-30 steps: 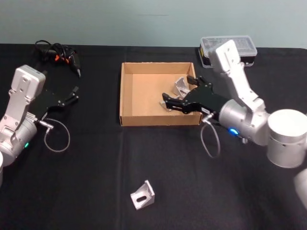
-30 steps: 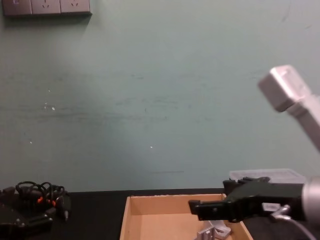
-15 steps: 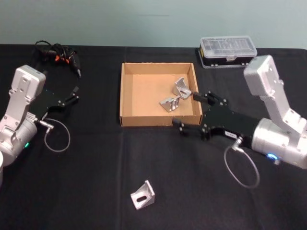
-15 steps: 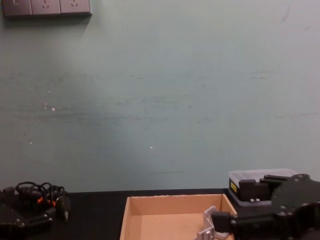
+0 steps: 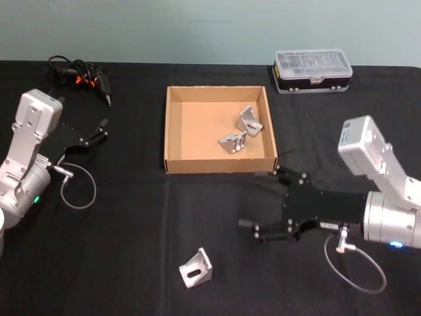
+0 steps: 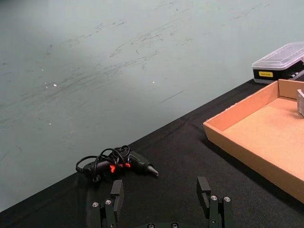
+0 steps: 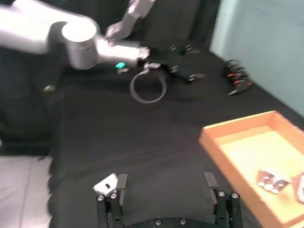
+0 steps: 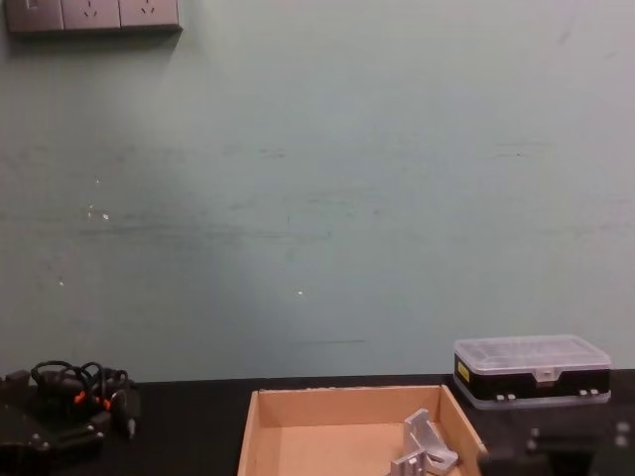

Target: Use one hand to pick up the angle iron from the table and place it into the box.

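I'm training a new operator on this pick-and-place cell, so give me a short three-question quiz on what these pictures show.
1. True or false: the box is empty.
2. The loose angle iron on the table lies: A) in front of the box, nearer the robot; B) behind the box, by the wall; C) leaning against the box's left wall.
3. Which gripper is nearer the loose angle iron, and are its fingers open or shut?

Key
1. False: two angle irons lie in it.
2. A.
3. The right gripper, open. The left gripper is parked at the table's left side, also open.
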